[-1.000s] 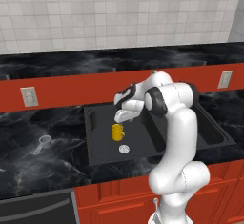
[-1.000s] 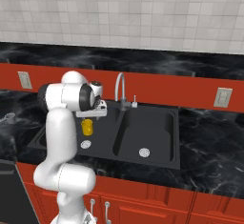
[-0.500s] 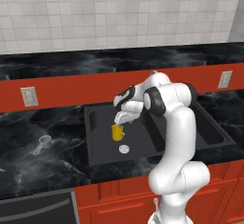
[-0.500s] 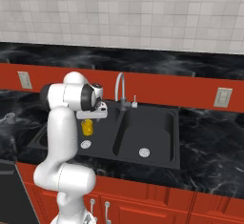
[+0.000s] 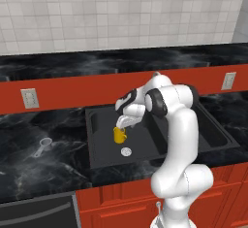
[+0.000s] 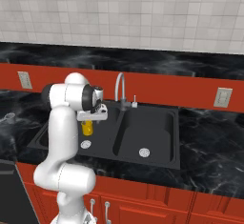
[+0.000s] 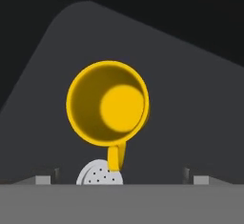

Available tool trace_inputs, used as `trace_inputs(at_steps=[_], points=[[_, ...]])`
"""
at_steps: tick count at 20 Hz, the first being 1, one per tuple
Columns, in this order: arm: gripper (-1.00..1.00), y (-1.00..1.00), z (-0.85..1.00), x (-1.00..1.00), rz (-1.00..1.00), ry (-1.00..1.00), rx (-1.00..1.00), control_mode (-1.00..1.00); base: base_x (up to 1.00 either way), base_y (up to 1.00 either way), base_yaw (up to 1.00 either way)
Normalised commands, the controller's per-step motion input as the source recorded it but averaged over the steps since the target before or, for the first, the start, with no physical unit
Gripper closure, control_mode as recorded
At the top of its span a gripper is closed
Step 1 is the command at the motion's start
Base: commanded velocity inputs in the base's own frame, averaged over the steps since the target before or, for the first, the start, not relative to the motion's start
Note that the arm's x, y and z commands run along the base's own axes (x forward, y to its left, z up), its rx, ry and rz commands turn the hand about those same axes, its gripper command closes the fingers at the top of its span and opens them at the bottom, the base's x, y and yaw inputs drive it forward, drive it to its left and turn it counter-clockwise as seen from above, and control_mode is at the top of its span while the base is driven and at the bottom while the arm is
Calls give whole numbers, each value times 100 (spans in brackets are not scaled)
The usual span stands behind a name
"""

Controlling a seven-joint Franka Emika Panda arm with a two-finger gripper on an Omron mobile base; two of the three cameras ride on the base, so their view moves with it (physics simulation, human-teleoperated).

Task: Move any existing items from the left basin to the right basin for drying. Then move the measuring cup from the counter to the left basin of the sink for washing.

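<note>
The yellow mug [image 5: 119,135] stands upright on the floor of the left basin [image 5: 101,142], near its middle, just behind the round drain [image 5: 126,151]. The gripper [image 5: 128,122] hangs directly above the mug, pointing down. In the hand view the mug's open mouth [image 7: 107,103] sits centred between the two fingertips [image 7: 44,177], which stand wide apart (nothing is held). The handle points toward the drain.

Risk assessment: a descent that is off-centre may land a fingertip on the rim and tip the mug. A grasp across the handle may let the mug rotate or slip during the lift over the divider to the right basin [image 6: 147,137]. The measuring cup [image 5: 43,145] lies on the tabletop [image 5: 38,159], left of the sink.
</note>
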Motion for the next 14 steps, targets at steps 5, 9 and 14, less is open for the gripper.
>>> trace_inputs(at_steps=[5,9,14], points=[[-100,1,-8,0,0,0,0,-100,0,0,0],[-100,0,-8,-1,0,0,0,-100,0,0,0],[-100,0,-4,-17,0,0,0,-100,0,0,0]])
